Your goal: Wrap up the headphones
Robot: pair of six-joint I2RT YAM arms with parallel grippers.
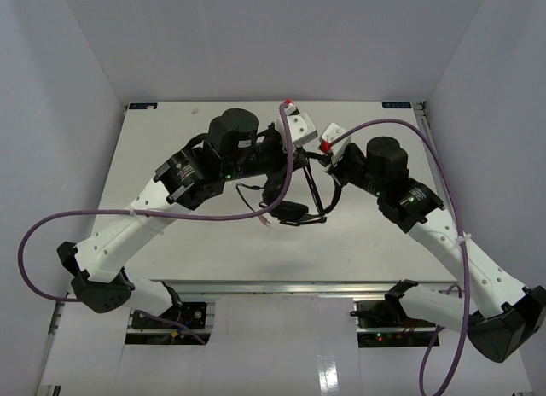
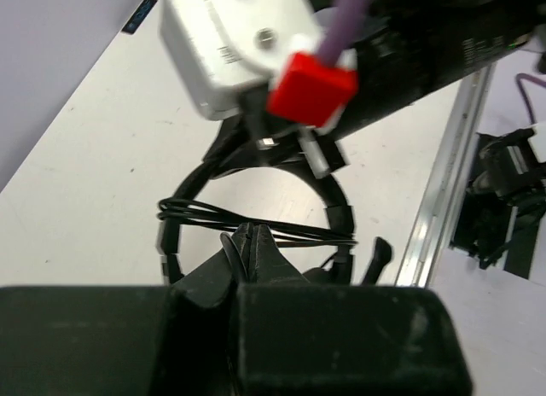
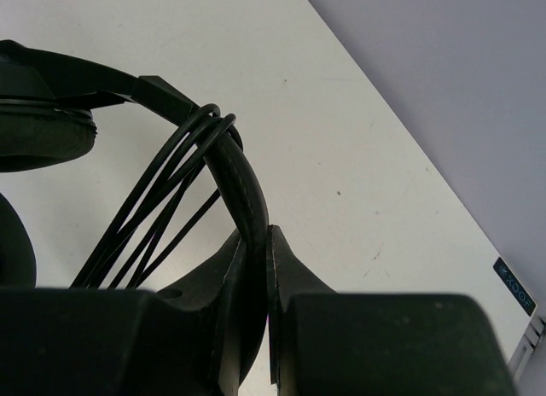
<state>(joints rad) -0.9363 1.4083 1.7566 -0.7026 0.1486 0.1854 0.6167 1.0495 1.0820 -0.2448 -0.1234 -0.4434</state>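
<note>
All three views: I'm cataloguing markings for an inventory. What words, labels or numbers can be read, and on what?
Blue sticker at the edge of the table, right wrist view: white letters starting "X", the rest too blurred.
Blue table label, left wrist view: blurred, unreadable.
Barcode-like label on the white camera block: unreadable.
Corner stickers, top view: too small.
Nothing else reads.

Boxed in by pale grey walls (image 1: pixel 60 89): a white table (image 1: pixel 358 242), faintly specked. Edged along the near side with a silver metal rail (image 1: pixel 281 287). Marked at the far left corner with a small blue label (image 1: pixel 143 107).
</note>
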